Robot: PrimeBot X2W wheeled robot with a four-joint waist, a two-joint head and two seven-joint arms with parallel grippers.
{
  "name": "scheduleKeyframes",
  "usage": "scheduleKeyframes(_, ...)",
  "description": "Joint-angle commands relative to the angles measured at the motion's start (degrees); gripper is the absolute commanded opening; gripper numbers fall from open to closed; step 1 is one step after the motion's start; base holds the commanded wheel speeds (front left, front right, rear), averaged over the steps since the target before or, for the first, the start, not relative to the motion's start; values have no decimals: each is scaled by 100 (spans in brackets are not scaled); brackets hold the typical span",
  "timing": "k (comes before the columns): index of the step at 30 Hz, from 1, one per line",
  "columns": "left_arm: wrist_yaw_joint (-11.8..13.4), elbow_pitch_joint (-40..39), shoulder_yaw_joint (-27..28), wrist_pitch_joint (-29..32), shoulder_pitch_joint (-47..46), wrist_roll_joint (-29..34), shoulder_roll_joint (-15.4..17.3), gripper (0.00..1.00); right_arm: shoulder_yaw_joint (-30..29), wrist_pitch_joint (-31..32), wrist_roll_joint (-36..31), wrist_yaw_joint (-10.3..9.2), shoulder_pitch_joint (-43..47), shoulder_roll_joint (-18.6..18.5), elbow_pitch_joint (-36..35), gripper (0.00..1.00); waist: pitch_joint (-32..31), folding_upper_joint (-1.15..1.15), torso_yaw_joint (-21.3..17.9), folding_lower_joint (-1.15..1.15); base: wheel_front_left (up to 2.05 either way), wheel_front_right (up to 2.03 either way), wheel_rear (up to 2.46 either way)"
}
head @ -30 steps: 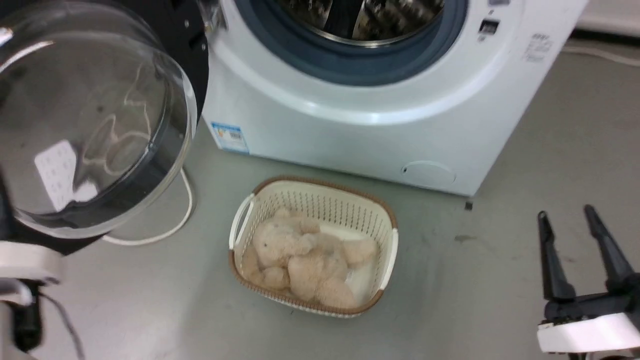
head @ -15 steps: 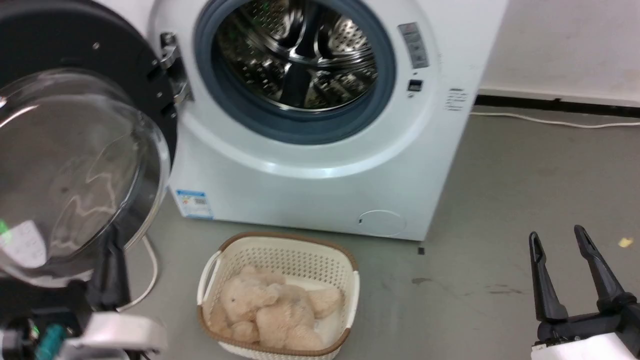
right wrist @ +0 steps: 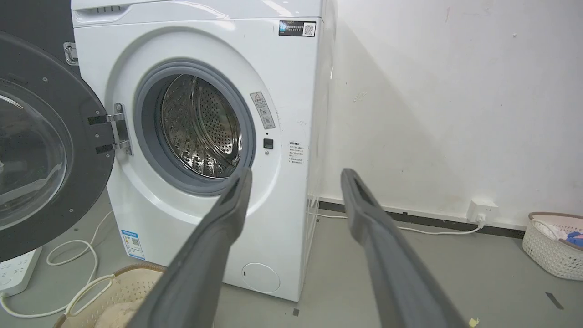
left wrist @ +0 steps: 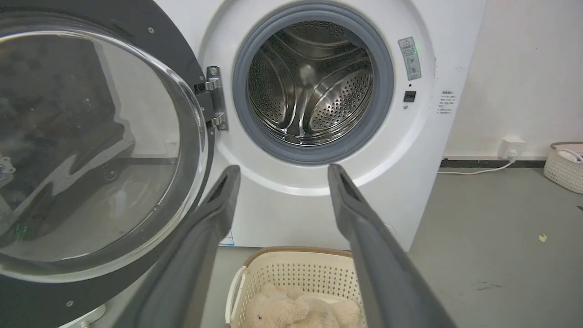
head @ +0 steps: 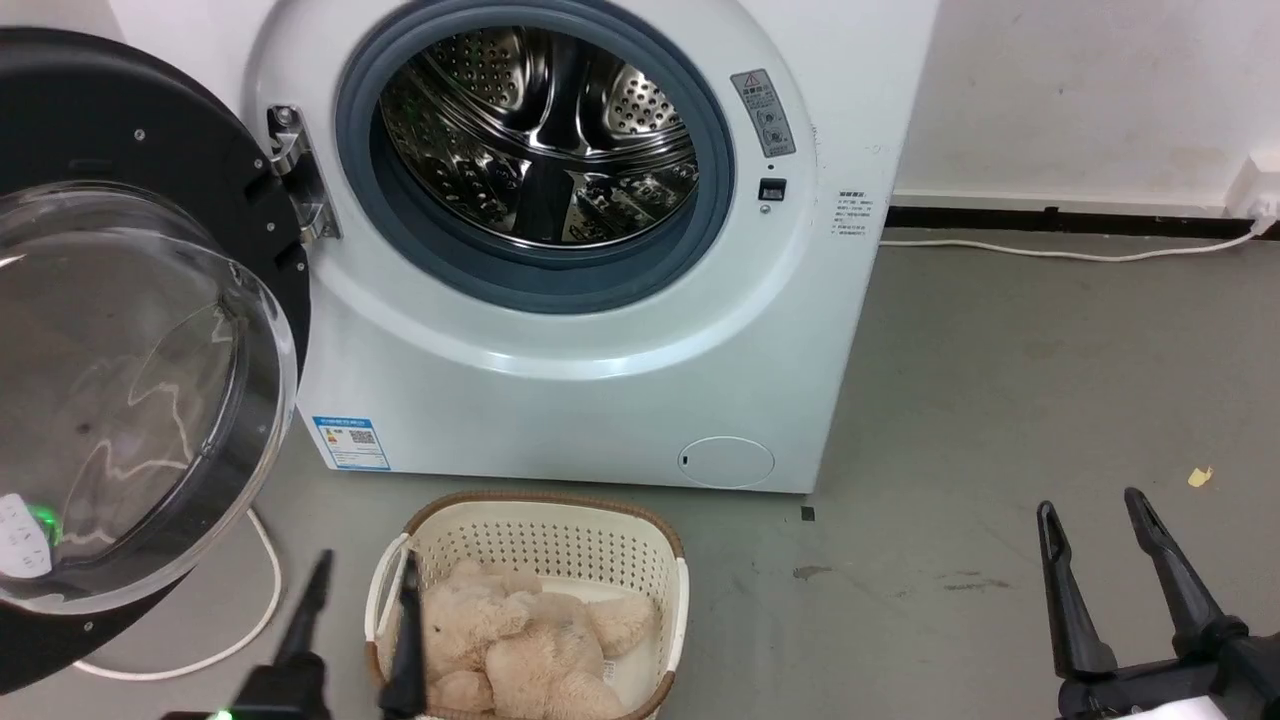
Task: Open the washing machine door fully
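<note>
Washing machine [head: 600,400] stood white against wall, drum opening uncovered, grey gasket and steel drum exposed. Washing machine door [head: 120,380] hung on hinge at opening's left in head view, swung wide, glass bowl bulging toward robot, clear of opening. Brown-rimmed basket [head: 545,515] sat on floor just before machine, plush bear [head: 520,640] inside. Right gripper [head: 1089,502] hovered low right, fingers apart, holding nothing. Left gripper [head: 366,558] hovered by basket's left rim, fingers spread, empty, apart from door. White cable [head: 270,560] lay looped under door.
</note>
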Motion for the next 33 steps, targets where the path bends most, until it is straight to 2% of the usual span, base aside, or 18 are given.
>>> scheduleKeyframes(1, 31, 47, -57, -44, 86, 69, -18, 100, 0, -25, 40, -5, 64, 21, 13, 100, -7, 0, -3, 0, 0, 0, 0)
scheduleKeyframes(13, 144, 373, -204, -105, 29, 254, -59, 100, 49, -25, 100, -5, 66, 21, 144, 100, -57, 0, -1, 0, 0, 0, 0)
scheduleKeyframes(26, 173, 319, -244, -119, -5, 268, -48, 100, 84, -25, 100, -5, 80, 21, 206, 100, -87, 0, -21, 0, 0, 0, 0)
scheduleKeyframes(27, 142, 302, -236, -88, 18, 241, -37, 0, 89, 4, 99, 0, -1, 1, 227, 0, -84, 0, -18, 0, 0, 0, 0)
scheduleKeyframes(33, 131, 310, -219, -59, 8, 250, -43, 0, 94, 25, 93, 0, -12, 0, 232, 0, -80, 0, -21, 1, 0, 0, 0)
